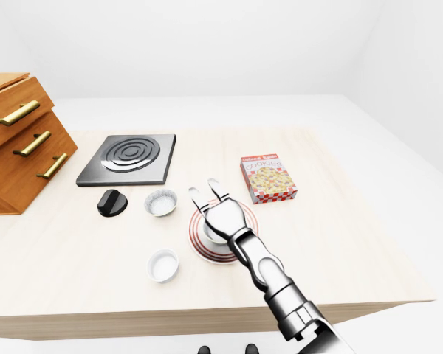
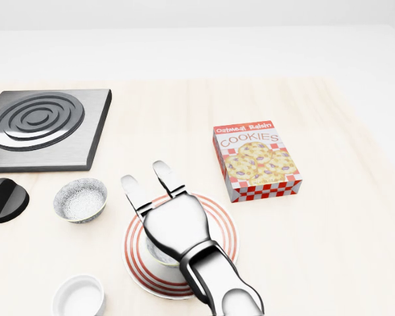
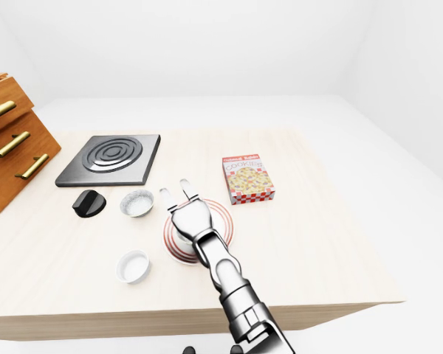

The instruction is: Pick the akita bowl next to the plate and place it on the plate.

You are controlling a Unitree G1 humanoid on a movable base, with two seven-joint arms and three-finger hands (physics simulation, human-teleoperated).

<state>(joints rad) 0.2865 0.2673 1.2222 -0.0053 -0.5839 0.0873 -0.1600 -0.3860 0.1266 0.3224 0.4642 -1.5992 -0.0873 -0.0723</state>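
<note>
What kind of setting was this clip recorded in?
Probably a simulated kitchen worktop. A flat stove burner with a black knob, a cookie box and a striped plate sit on a pale wooden counter, beside a wooden drawer unit.

R hand (image 2: pixel 174 224) hides most of akita bowl (image 2: pixel 155 254); white bowl (image 2: pixel 79 297) cut by head view's btm edge.

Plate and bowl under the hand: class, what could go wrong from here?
The open right hand hangs over the akita bowl on the plate; lifting off, it could catch the rim and drag the bowl off.
The speckled bowl stands left of the plate in the head view; a sideways withdrawal might knock it.
</note>
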